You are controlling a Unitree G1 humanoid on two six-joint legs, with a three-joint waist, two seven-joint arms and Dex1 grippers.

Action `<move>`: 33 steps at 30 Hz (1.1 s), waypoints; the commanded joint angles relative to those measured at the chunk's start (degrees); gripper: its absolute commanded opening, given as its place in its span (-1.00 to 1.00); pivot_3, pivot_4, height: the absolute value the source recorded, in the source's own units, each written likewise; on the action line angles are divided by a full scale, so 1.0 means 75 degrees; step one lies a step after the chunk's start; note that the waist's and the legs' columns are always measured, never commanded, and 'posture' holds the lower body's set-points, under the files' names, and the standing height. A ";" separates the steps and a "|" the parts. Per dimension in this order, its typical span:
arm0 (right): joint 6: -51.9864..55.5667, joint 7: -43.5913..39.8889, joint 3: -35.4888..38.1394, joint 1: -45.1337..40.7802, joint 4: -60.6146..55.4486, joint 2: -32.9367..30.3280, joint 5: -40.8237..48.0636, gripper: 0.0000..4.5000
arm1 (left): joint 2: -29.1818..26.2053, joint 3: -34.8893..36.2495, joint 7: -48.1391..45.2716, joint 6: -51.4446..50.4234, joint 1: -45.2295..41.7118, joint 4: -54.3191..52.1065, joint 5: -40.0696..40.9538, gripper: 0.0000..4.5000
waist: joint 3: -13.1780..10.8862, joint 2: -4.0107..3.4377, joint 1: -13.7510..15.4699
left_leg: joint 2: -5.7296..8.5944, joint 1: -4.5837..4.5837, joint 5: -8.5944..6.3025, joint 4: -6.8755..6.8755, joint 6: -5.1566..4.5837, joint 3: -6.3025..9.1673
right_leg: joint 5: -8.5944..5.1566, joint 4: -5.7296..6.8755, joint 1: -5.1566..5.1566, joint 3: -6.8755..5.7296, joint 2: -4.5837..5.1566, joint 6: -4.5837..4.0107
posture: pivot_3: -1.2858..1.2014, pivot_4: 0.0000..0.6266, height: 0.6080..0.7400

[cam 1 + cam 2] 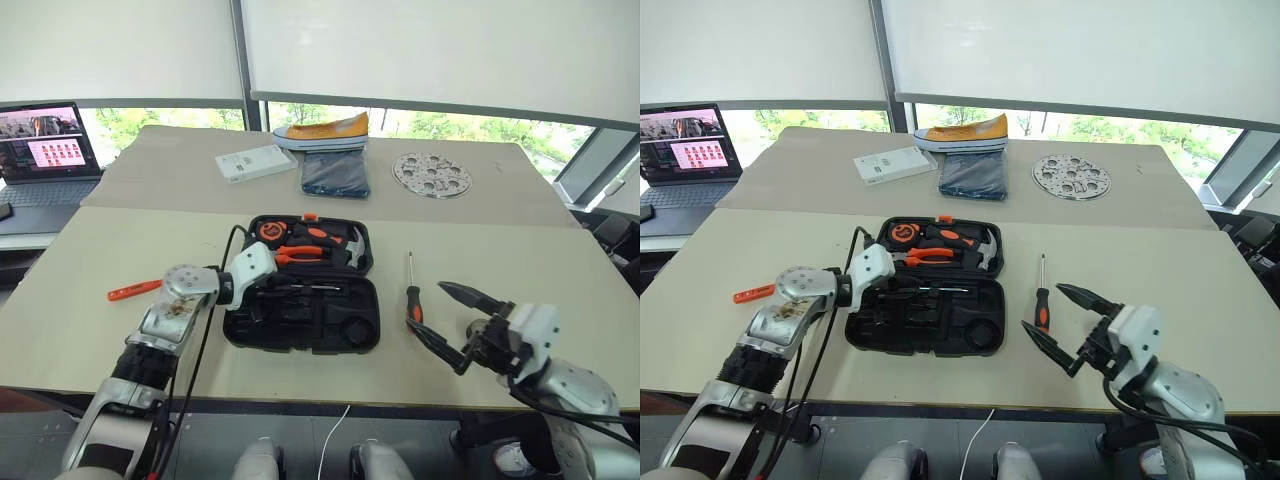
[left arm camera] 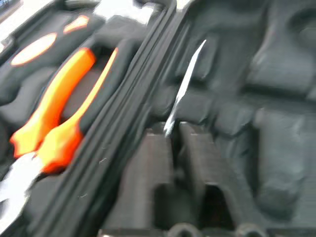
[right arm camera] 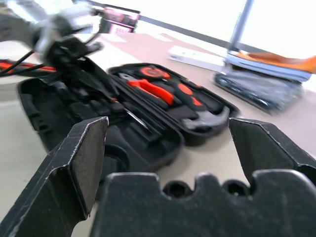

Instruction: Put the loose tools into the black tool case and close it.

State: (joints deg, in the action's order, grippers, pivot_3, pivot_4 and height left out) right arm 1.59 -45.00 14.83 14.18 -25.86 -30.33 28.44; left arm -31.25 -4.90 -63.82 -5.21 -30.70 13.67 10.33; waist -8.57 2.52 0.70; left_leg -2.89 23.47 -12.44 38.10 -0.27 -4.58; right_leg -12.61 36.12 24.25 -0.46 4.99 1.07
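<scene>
The black tool case (image 1: pixel 366 338) lies open in the middle of the table, with orange pliers (image 1: pixel 300 253), a hammer (image 1: pixel 352 250) and a tape measure (image 1: pixel 270 230) in its far half. My left gripper (image 2: pixel 175 131) reaches into the near half. Its fingers are close together on the near end of a thin screwdriver shaft (image 2: pixel 187 79) that lies along the hinge. A black-and-orange screwdriver (image 1: pixel 411 292) lies on the table right of the case. My right gripper (image 1: pixel 425 305) hovers wide open and empty just right of it. An orange tool (image 1: pixel 134 290) lies left of the case.
At the table's far side are a white box (image 1: pixel 255 162), a yellow shoe (image 1: pixel 325 130) on a dark folded cloth (image 1: pixel 335 176), and a round metal plate (image 1: pixel 431 173). A laptop (image 1: pixel 45 150) stands at the far left. A black cable (image 1: pixel 200 350) hangs from my left arm.
</scene>
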 commanded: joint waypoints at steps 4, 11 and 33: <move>-0.0344 0.0245 0.1220 0.1700 -0.0392 0.0350 0.0087 1.00 | -0.0789 0.1535 -0.1307 0.0865 0.0821 -0.0870 0.1697 0.54 | 0.0007 -0.0015 -0.0014 | 0.0000 -0.0013 -0.0003 -0.0001 -0.0003 0.0001 | -0.0004 -0.0003 -0.0012 -0.0004 0.0006 -0.0002 | 0.03 -0.52 1.00; -0.0789 0.0823 0.1918 0.3640 -0.0239 0.0941 -0.1127 1.00 | -0.1501 0.2474 -0.2242 0.1822 0.2296 0.0083 0.2065 0.97 | 0.0013 -0.0036 -0.0018 | -0.0011 -0.0030 -0.0004 -0.0003 -0.0001 -0.0002 | -0.0066 0.0002 -0.0008 -0.0007 0.0015 0.0001 | 0.03 -0.52 1.00; 0.9054 0.5602 -0.0775 -0.3219 -0.1144 0.0566 -0.0033 1.00 | -0.0886 0.2476 -0.1215 0.1055 0.3856 -0.2512 0.2948 0.97 | 0.0011 -0.0039 0.0008 | 0.0007 0.0028 -0.0009 -0.0017 -0.0027 0.0004 | -0.0009 -0.0022 0.0020 -0.0027 0.0039 -0.0009 | 0.03 -0.52 1.00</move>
State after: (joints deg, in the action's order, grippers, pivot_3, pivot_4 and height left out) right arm 66.69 -4.21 8.04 -8.77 -34.06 -26.08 28.97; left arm -37.82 12.74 -73.63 3.22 -2.36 -2.20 31.15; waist -8.49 2.22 0.76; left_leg -2.84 23.72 -12.54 37.97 -0.51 -4.56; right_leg -12.66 35.88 24.40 -0.66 5.28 1.04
